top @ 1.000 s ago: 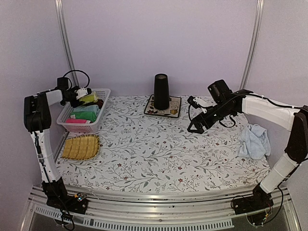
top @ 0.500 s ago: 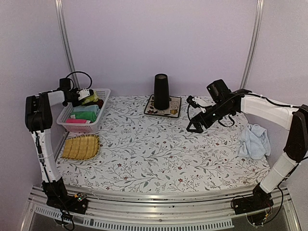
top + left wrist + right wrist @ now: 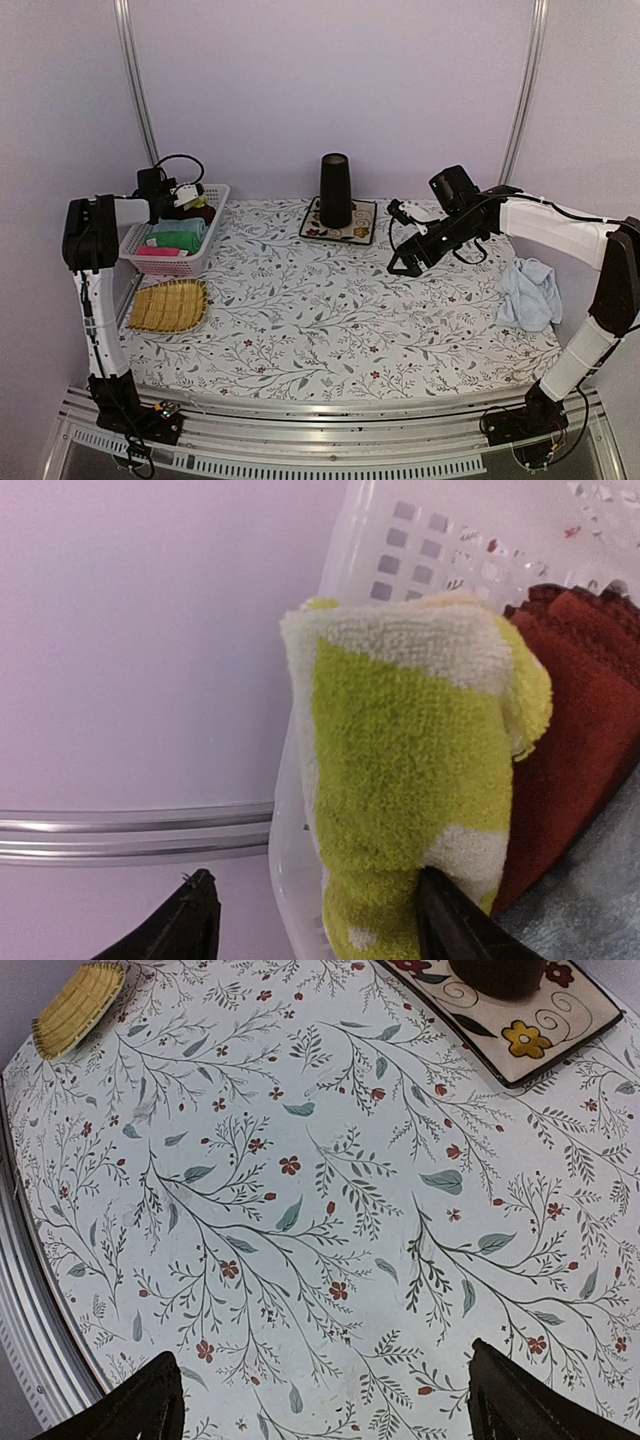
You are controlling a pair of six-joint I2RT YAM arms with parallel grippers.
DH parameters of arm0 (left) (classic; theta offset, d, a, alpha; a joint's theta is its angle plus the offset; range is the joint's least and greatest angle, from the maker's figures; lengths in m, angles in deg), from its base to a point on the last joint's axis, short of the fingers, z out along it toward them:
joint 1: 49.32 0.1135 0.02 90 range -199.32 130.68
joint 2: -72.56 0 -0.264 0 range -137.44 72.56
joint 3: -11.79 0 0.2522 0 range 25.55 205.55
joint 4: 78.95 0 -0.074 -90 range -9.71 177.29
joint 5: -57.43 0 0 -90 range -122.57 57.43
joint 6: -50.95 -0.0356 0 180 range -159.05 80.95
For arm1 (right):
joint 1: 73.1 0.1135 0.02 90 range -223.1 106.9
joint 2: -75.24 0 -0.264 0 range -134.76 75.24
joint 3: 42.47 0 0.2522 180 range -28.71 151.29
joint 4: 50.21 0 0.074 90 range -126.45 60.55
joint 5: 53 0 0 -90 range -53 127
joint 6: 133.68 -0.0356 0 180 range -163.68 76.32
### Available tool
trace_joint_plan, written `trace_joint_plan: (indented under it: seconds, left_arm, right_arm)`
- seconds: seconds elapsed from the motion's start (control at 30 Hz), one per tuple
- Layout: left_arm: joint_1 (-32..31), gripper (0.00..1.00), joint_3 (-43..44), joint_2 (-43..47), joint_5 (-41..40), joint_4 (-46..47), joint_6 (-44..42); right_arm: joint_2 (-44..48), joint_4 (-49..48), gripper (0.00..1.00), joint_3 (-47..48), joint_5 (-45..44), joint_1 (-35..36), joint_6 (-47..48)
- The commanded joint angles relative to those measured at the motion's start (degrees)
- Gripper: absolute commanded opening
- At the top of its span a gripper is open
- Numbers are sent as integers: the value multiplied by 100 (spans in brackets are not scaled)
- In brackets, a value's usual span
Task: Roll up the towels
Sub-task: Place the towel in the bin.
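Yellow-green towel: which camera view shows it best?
Left wrist: the yellow-green towel fills the middle of the frame, pile and pale patches clear. Top external gives at most a distant glimpse in the basket; right wrist shows none.

On the flower-printed worktop [image 3: 330, 320], a white basket [image 3: 166, 266] holding a dark red cloth [image 3: 570, 730] sits far left, a woven yellow tray [image 3: 168, 305] near it, and a black cup [image 3: 335, 190] stands upright on a flowered mat [image 3: 362, 233].
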Motion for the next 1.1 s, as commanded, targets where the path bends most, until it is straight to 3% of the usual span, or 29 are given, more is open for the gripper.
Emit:
trace_joint_plan:
  seconds: [0.0,0.3,0.47,0.67,1.07]
  left_arm:
    - [-37,70,-95,-4,-452,926,123]
    - [-52,76,-252,151,-422,1056,67]
    - [-59,90,-271,246,-461,1209,286]
    - [-105,97,-94,362,-463,1069,593]
    - [-299,97,72,803,-559,50,1573]
  right_arm:
    - [-68,-114,99,1,100,54,-36]
    - [-81,-160,99,13,145,55,-60]
    - [-74,-143,99,12,164,54,-73]
    - [-96,-148,99,48,172,88,-100]
    - [-72,-174,99,121,-183,110,-120]
